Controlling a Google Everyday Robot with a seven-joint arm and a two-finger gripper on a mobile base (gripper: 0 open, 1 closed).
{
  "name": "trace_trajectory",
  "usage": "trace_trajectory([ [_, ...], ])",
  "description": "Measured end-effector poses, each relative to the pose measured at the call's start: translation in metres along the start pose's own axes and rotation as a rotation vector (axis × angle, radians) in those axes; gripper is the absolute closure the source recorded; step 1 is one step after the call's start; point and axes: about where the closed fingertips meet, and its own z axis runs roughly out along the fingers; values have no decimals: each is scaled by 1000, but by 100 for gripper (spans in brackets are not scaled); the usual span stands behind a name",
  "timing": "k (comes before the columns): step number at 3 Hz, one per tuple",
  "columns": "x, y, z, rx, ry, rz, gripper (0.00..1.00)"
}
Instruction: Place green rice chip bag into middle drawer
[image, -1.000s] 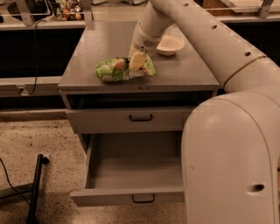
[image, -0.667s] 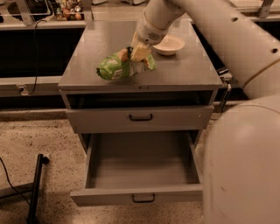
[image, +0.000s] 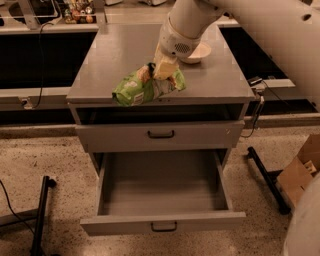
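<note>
The green rice chip bag (image: 142, 87) hangs tilted at the front edge of the grey cabinet top (image: 100, 65), its left end lowest. My gripper (image: 163, 69) is shut on the bag's upper right part, pale fingers pinching it from above. The middle drawer (image: 162, 222) is pulled wide open below, its inside empty, its dark bar handle at the front. The closed drawer front (image: 160, 134) sits above it.
A cream bowl (image: 197, 51) stands on the cabinet top behind my wrist. A cardboard box (image: 302, 170) lies on the floor at the right, next to a dark bar (image: 267, 180). A black stand leg (image: 40, 215) is at the left. Bottles stand on the back counter (image: 75, 10).
The bag has been lifted off the cabinet top and carried forward to its front edge. My arm has swung toward the drawer side.
</note>
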Motion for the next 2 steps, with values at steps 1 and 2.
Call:
trace_trajectory([
  [1,0,0,0,0,0,0,100],
  [2,0,7,10,36,0,38,100],
])
